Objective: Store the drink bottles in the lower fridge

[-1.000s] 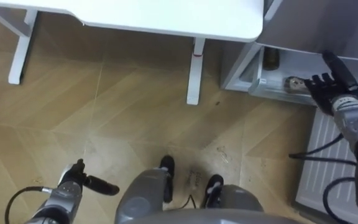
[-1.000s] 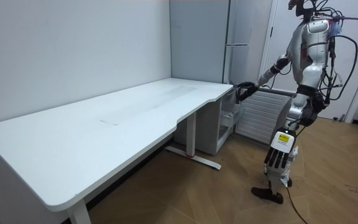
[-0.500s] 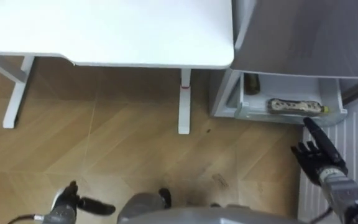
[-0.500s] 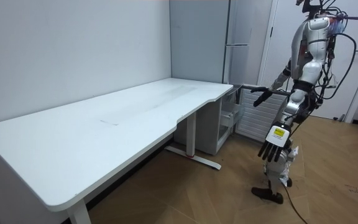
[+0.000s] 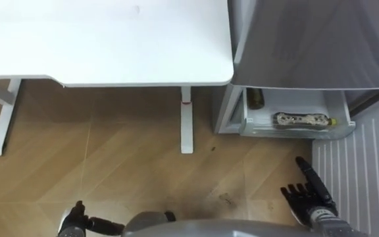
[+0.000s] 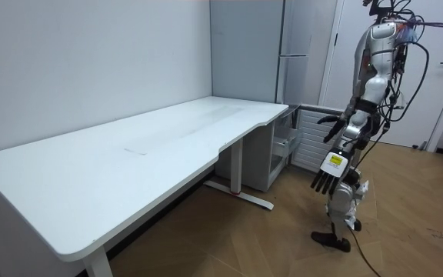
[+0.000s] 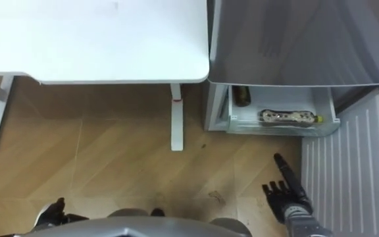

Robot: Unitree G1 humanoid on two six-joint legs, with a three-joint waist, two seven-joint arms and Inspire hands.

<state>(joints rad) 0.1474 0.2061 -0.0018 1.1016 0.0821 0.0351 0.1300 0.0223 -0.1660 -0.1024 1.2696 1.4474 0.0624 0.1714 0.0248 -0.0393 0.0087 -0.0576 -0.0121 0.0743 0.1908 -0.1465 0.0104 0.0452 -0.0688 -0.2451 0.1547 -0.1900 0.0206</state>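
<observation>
Dark bottle at the left end of the lower fridge compartment: upper part hidden under the grey fridge body, which also covers the compartment's back. Speckled drink lying along the compartment's front edge: too small to tell what kind. Left hand and right hand: both cut off at the wrist by the eye view's bottom edge.

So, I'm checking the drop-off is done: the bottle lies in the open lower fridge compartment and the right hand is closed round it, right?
Not quite. The bottle does lie in the open lower fridge compartment, but the right hand is not closed round it: the left eye view shows it open, apart from the bottle, above the floor.
</observation>
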